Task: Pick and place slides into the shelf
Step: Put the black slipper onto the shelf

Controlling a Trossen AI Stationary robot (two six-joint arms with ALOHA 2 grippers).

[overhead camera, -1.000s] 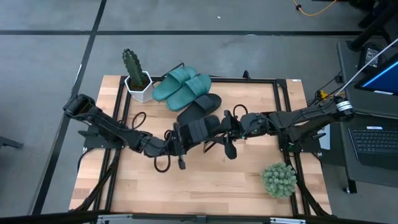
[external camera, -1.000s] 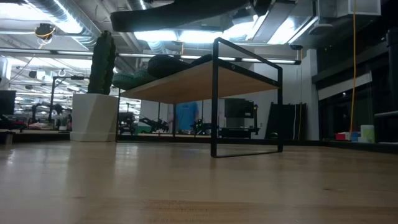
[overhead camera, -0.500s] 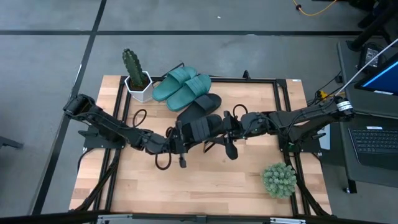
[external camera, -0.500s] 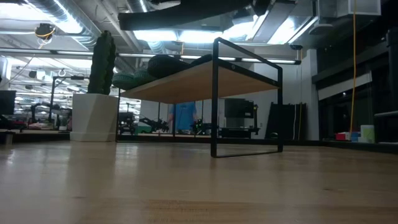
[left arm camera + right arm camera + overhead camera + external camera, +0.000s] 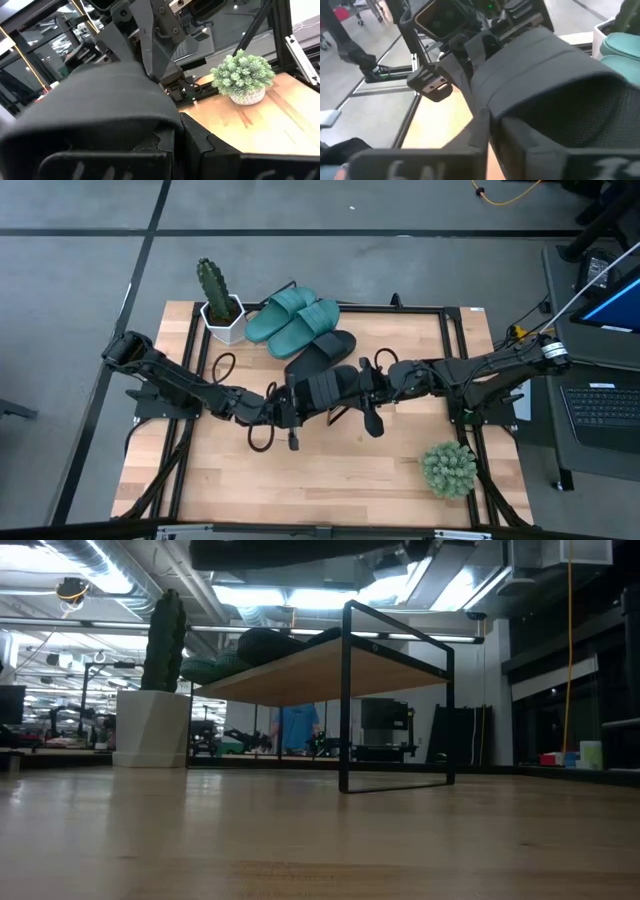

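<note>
Two teal slides [image 5: 292, 317] and one black slide [image 5: 322, 350] lie on the left part of the shelf [image 5: 400, 335], also seen from table height [image 5: 330, 665]. A second black slide [image 5: 325, 387] hangs in the air just in front of the shelf, between my two grippers. My left gripper [image 5: 288, 402] is shut on its left-hand end. My right gripper [image 5: 366, 385] is closed on its right-hand end. In the low view this slide [image 5: 290, 552] is a dark shape at the top, above the shelf's height. My left gripper pinches the edge of the black slide's left-hand end [image 5: 161, 126] between its two fingers. It comes in level from the table's left, along the slide. The slide is lifted clear and about level. My right gripper pinches the edge of the slide's right-hand end [image 5: 485, 114] between its two fingers. It comes from the table's right, slanting slightly down, along the slide. The strap [image 5: 530, 65] rises just beyond the fingers.
A cactus in a white pot [image 5: 220, 308] stands at the shelf's far left corner. A small green plant [image 5: 448, 470] sits near the table's right front. Cable loops [image 5: 262, 442] hang under the left arm. A laptop [image 5: 605, 405] lies beyond the right edge.
The held black slide has risen a little and has shifted slightly toward the table's right with my left gripper. In the low view its dark shape now sits higher, at the picture's top.
</note>
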